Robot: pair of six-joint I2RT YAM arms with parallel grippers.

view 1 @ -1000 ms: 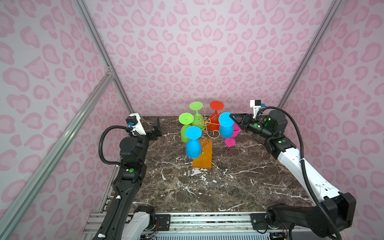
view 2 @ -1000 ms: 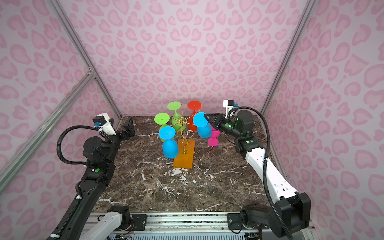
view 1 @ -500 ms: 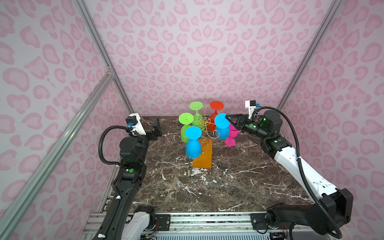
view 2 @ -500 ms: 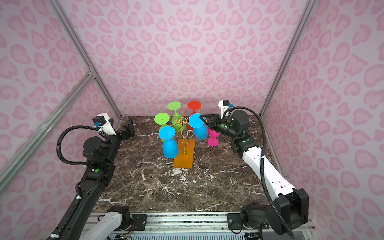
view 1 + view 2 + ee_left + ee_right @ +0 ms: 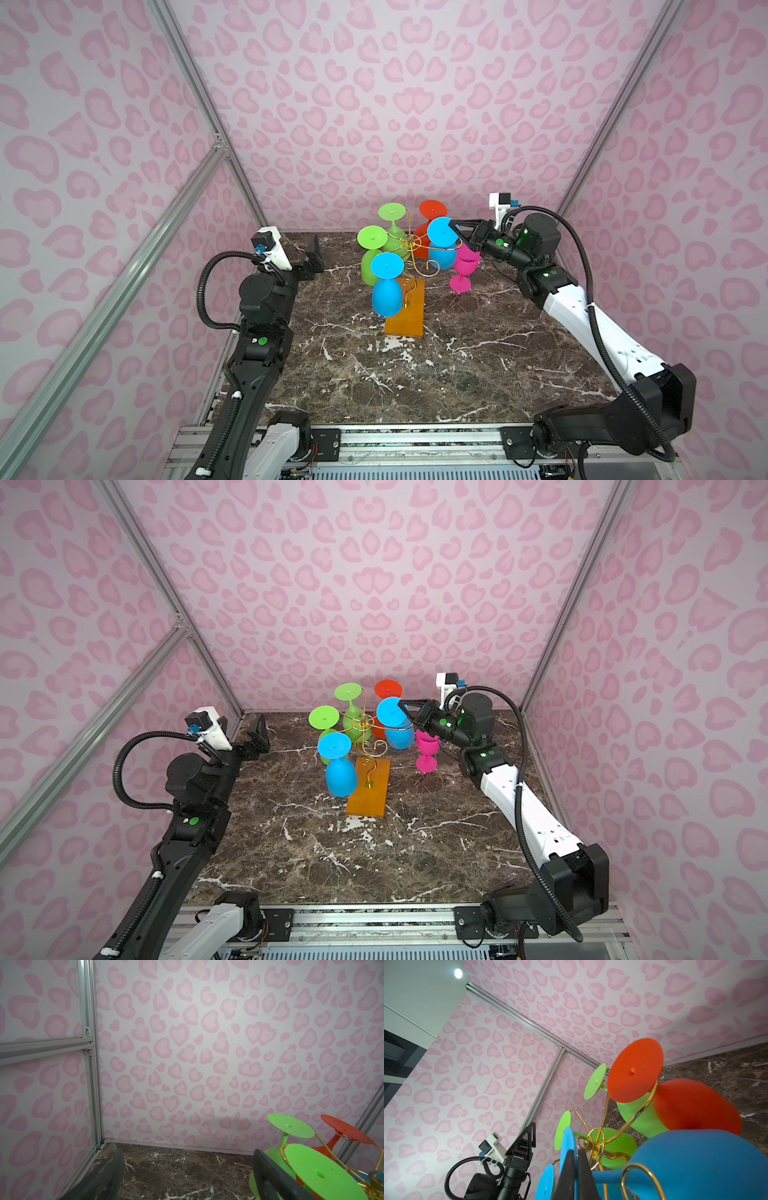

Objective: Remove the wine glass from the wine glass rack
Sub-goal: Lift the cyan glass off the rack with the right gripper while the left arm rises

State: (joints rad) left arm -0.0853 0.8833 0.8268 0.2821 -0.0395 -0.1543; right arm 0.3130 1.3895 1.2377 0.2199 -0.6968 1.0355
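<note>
The wine glass rack [image 5: 405,316] is a gold wire stand on an orange-brown base at mid-table, also in the other top view [image 5: 368,791]. My right gripper [image 5: 455,232] [image 5: 405,710] is shut on the thin foot of a blue wine glass [image 5: 442,253] [image 5: 399,737] on the rack's right side. The right wrist view shows both fingers [image 5: 569,1169] pinching the edge of that blue foot [image 5: 565,1142], and a gold curl [image 5: 641,1180] lies across the stem. My left gripper [image 5: 313,255] [image 5: 187,1167] stands open and empty near the back left corner.
On the rack hang upside down another blue glass [image 5: 386,291], two green glasses [image 5: 372,253] [image 5: 392,224] and a red one [image 5: 428,224]. A pink glass [image 5: 463,270] stands upright on the marble table [image 5: 457,374] just under my right wrist. Walls enclose three sides.
My right gripper, still shut on the blue glass's foot, has shifted left toward the rack's hub, carrying the glass with it. The left arm has not moved.
</note>
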